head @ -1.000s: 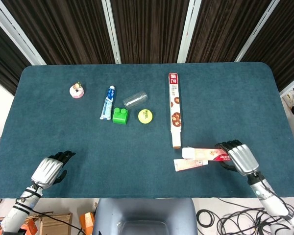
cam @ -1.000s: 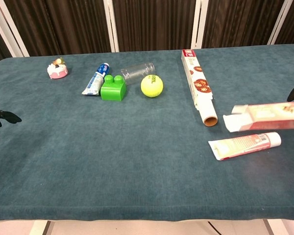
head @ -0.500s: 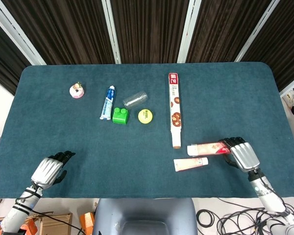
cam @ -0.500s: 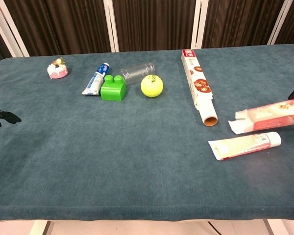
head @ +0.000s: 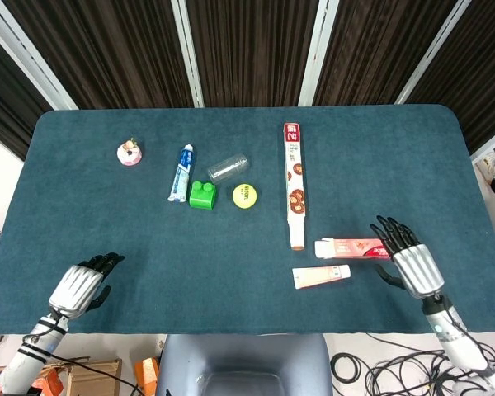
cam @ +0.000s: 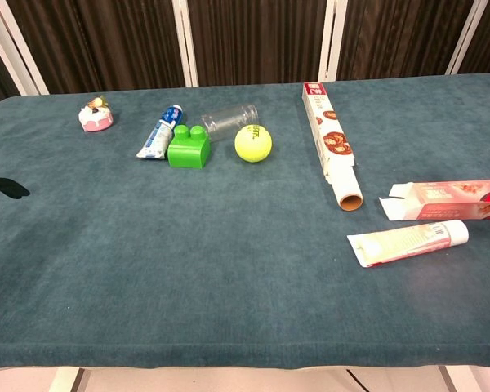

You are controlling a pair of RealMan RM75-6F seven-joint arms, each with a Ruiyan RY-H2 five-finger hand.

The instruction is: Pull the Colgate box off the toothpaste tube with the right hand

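A dark teal table [head: 379, 148] seen from above; the Colgate box [head: 352, 247] lies flat near the front right, open end leftward, the toothpaste tube [head: 321, 276] lying free just in front of it. The right hand [head: 406, 257] hovers above the box's right end, fingers [head: 391, 231] spread, grasping nothing. Just left stands a long biscuit box [head: 294, 183]; beyond, a yellow ball [head: 244, 195], green brick [head: 202, 195], clear cup [head: 228, 167]. The left hand [head: 84, 285] sits front left, fingers loosely released.

Nothing here reads clearly. The yellow ball [cam: 252, 142], well away from the right hand [head: 410, 261], carries dark lettering too small to make out, and the red printing on the Colgate box [cam: 449, 199] beside that hand is blurred.
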